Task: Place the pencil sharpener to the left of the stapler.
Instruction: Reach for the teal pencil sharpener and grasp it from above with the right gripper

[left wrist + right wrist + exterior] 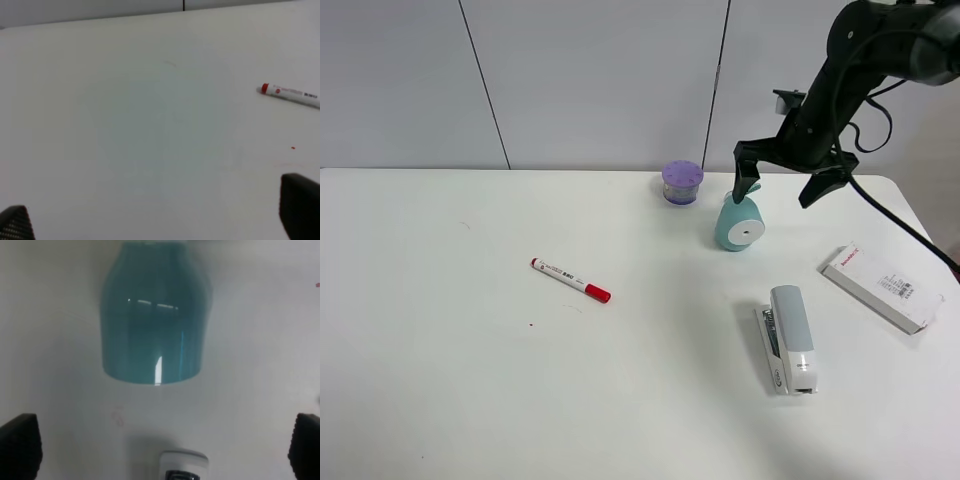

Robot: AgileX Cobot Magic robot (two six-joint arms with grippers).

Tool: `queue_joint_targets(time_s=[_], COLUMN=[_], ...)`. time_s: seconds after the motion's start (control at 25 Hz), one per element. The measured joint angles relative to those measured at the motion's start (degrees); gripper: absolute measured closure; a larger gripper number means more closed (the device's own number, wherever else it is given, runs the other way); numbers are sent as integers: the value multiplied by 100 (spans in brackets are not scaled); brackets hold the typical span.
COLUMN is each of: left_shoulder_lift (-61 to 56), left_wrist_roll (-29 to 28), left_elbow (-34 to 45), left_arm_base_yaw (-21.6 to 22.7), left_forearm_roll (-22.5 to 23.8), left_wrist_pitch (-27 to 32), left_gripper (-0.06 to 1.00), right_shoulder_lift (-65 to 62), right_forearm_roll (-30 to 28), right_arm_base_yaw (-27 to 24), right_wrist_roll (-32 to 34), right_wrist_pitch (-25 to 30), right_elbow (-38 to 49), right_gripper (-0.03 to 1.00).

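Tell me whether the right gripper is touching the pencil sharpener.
Apart. The right wrist view shows the right gripper open wide, with bare table between each of its fingers and the teal pencil sharpener; neither finger meets it.

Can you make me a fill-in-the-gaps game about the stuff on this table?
The marker has a ___ cap. The pencil sharpener stands next to a small ___ container. Close to it, the jaws of the right gripper are ___.
Missing words: red, purple, open.
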Motion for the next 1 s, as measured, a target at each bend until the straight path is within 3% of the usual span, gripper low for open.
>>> queue_joint_targets(time_s=[0.68, 1.0], left_shoulder_lift=[0, 0], left_wrist_roll=[0, 0], left_elbow=[0, 0], left_arm_base_yaw=[0, 0], left_forearm_roll=[0, 0], left_wrist_pitch=[0, 0], left_gripper=[-5, -5], right_shoulder_lift=[813, 1061], right_forearm_roll=[12, 19], right_arm_base_yaw=[189, 207], right_wrist_roll=[-69, -69], right_wrist_pitch=[-1198, -1336], right_elbow=[0, 0], right_gripper=[-2, -2])
